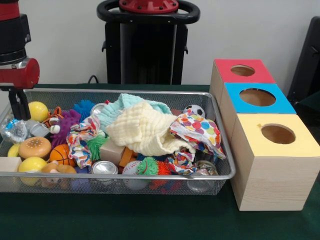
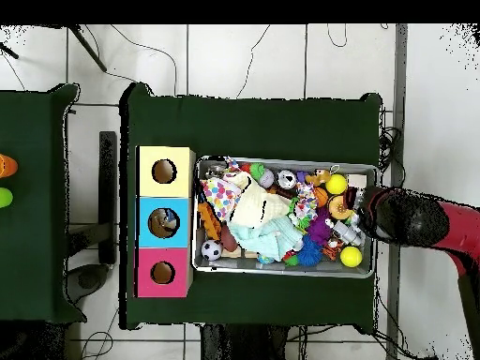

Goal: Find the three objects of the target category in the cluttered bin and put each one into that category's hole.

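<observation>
Our gripper (image 1: 19, 104) hangs over the bin's (image 1: 150, 175) end farthest from the boxes (image 1: 265, 165), fingers close together and empty, just beside a yellow ball (image 1: 38, 111). Which category we seek is unclear; cloths (image 1: 145, 127) hide much. We should descend straight, widen first, and avoid the mesh wall.

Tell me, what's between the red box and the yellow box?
In the front view, the blue-topped wooden box sits between the red-topped wooden box and yellow-topped wooden box.
</observation>
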Tool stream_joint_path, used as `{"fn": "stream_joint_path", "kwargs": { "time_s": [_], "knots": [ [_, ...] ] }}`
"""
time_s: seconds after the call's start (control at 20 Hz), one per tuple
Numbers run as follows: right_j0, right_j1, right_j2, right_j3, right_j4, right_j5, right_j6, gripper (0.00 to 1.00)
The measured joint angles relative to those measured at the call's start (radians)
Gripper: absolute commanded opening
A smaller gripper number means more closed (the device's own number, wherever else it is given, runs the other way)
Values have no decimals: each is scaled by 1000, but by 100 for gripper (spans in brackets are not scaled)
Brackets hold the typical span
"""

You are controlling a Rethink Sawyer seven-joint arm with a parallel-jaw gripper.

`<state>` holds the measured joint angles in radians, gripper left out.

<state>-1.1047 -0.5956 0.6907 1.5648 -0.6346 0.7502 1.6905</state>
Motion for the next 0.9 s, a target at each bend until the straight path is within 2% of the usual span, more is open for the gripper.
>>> {"fn": "stream_joint_path", "kwargs": {
  "time_s": [0.65,0.9],
  "knots": [
    [0,25,0,0,-71,0,0,0],
    [-1,38,1,0,-78,0,0,0]
  ]
}}
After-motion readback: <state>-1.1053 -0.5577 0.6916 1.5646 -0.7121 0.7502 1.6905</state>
